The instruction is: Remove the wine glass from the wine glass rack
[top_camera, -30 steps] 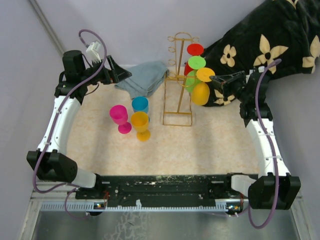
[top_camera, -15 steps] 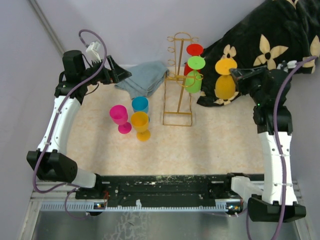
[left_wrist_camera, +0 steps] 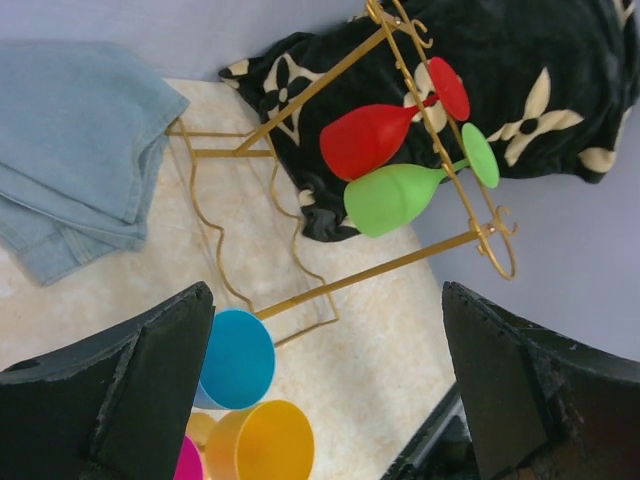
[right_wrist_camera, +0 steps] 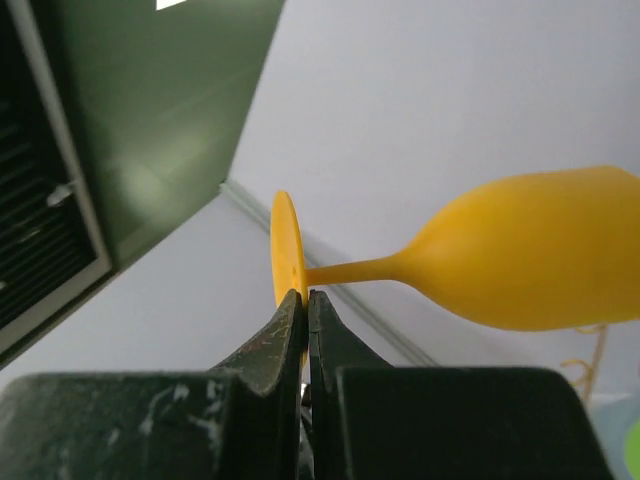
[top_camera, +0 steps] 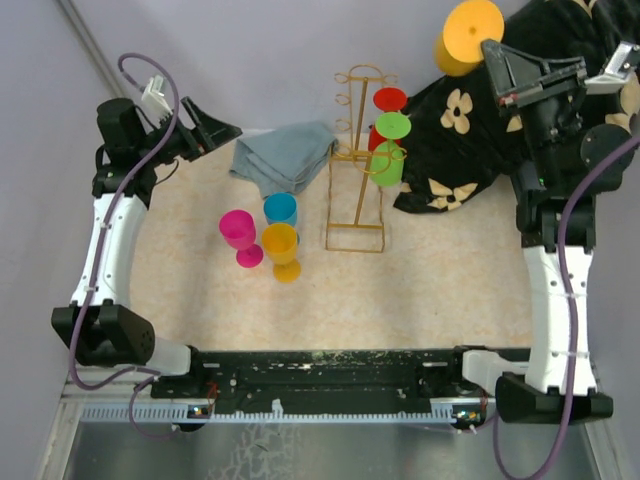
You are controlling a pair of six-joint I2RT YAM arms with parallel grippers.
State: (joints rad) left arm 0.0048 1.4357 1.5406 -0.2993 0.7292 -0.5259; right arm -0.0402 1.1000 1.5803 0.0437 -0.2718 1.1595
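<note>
The gold wire wine glass rack (top_camera: 357,165) stands at the back middle of the table, with a red glass (top_camera: 389,99) and a green glass (top_camera: 391,160) hanging on its right side. In the left wrist view the rack (left_wrist_camera: 300,100) shows with the red glass (left_wrist_camera: 372,135) and green glass (left_wrist_camera: 400,196). My right gripper (top_camera: 493,52) is raised high at the far right, well clear of the rack, shut on the foot of an orange wine glass (top_camera: 467,35). In the right wrist view the gripper (right_wrist_camera: 305,300) pinches the foot rim and the glass (right_wrist_camera: 540,265) lies sideways. My left gripper (top_camera: 218,131) is open and empty at the back left.
A pink glass (top_camera: 238,232), a blue glass (top_camera: 280,208) and an orange glass (top_camera: 281,245) stand left of the rack. A blue cloth (top_camera: 285,155) lies behind them. A black flowered blanket (top_camera: 470,140) covers the back right corner.
My right gripper has lifted the orange glass off the rack's right side and carried it up and away to the right. My left gripper has drawn back a little to the left.
</note>
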